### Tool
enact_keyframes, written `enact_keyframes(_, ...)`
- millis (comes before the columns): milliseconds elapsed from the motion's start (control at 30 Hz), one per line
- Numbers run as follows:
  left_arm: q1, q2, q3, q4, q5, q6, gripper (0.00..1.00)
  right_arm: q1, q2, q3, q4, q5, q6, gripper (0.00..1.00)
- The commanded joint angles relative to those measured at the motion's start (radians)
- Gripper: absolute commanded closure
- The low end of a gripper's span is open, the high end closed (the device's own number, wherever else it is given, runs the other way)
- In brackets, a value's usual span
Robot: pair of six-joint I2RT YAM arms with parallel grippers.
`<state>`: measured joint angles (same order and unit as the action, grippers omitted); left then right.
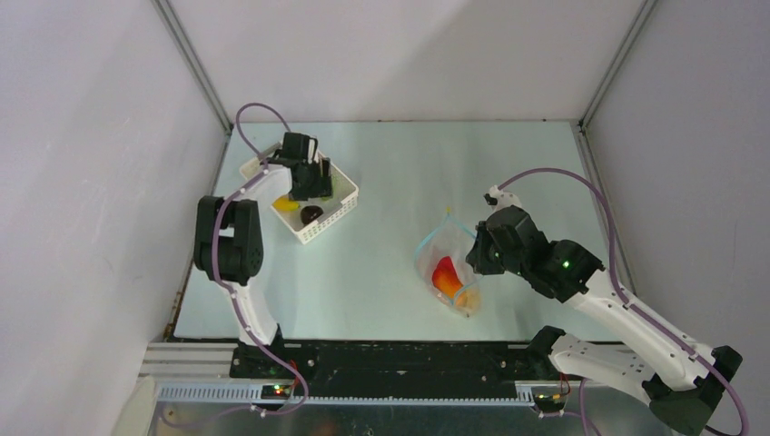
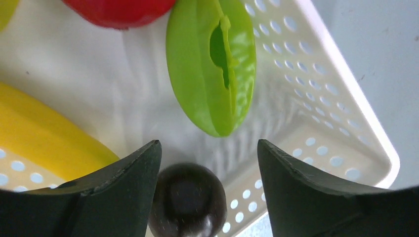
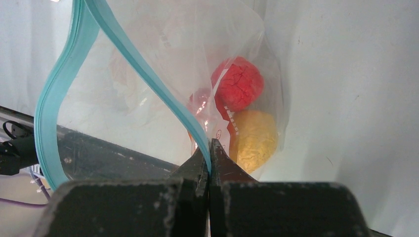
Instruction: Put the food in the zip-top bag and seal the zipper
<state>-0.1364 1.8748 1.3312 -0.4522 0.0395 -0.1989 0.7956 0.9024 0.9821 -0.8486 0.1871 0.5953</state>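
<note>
Food in the bag: a red piece (image 3: 239,81) and a yellow-orange piece (image 3: 254,138) lie touching each other at the bottom of the zip-top bag (image 3: 163,44).
Bag position: the clear pouch rests on the table (image 1: 409,173) right of centre, just in front of the right arm, with its mouth open.
Zipper: the teal strip (image 3: 148,74) gapes in a wide loop with its two sides apart. One side runs down into the right gripper (image 3: 211,148).
Right gripper: its fingers are pressed together on the zipper edge, pinching the strip and the plastic between the tips.
Food in the basket: a green fruit (image 2: 212,69), a red fruit (image 2: 118,7), a yellow fruit (image 2: 44,133) and a dark purple ball (image 2: 188,200) sit in the white basket (image 2: 346,84).
Left gripper: the left gripper (image 2: 208,145) is down inside the basket with its jaws spread and nothing clamped. The dark purple ball lies on the basket floor just in front of the fingers.
Basket position: it stands at the table's far left, well apart from the bag.
</note>
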Motion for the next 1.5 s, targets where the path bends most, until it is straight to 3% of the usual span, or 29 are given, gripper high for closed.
enact_keyframes(0, 0.004, 0.040, 0.077, 0.019, -0.036, -0.041, 0.18, 0.003, -0.002, 0.003, 0.012, 0.023, 0.002, 1.00)
enact_keyframes(133, 0.009, 0.094, 0.128, 0.043, -0.008, -0.066, 0.17, 0.000, 0.013, 0.003, 0.031, 0.019, -0.008, 1.00)
enact_keyframes(267, 0.011, 0.175, 0.242, -0.013, -0.015, -0.077, 0.20, -0.003, 0.015, 0.003, 0.035, 0.015, -0.010, 1.00)
enact_keyframes(400, 0.010, 0.193, 0.261, -0.023, -0.035, -0.078, 0.23, -0.009, 0.018, 0.003, 0.023, 0.023, -0.011, 1.00)
enact_keyframes(733, 0.007, 0.228, 0.300, -0.084, -0.036, -0.090, 0.43, -0.016, 0.017, 0.003, 0.033, 0.011, -0.013, 1.00)
enact_keyframes(1067, -0.009, 0.298, 0.364, -0.187, -0.073, -0.178, 0.44, -0.016, -0.025, -0.018, 0.045, 0.013, -0.017, 1.00)
enact_keyframes(1467, -0.037, 0.251, 0.330, -0.187, -0.135, -0.176, 0.71, -0.027, -0.075, -0.021, 0.047, 0.012, -0.034, 1.00)
